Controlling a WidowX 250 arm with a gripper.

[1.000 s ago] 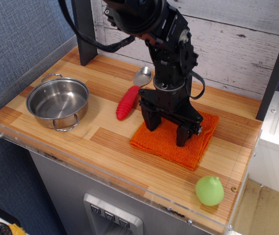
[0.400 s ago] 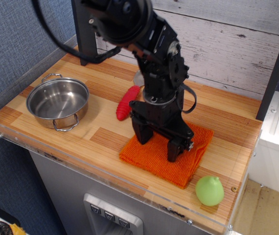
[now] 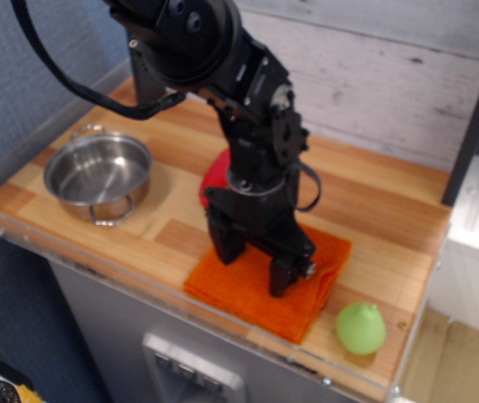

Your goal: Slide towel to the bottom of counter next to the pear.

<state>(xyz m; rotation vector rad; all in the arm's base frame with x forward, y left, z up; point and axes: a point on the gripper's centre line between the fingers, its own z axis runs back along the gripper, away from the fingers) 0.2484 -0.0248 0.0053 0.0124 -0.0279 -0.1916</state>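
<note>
I've got the fingers [image 3: 256,267] spread wide, pressing flat on the towel [image 3: 260,281]. It's near the table's [image 3: 374,210] bottom edge, just left of the pear [image 3: 360,327]. Looks nearly done to me.

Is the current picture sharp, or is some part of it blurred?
In observation.image, everything looks slightly soft: the arm and its pincer are smeared, the pot shows doubled edges, the towel has lost its knit texture, and the pear is only mildly soft.

the black arm reaches down from the upper left, wrist bent to vertical. its gripper [image 3: 255,264] points straight down, both fingers spread wide apart, tips pressed low.
</note>
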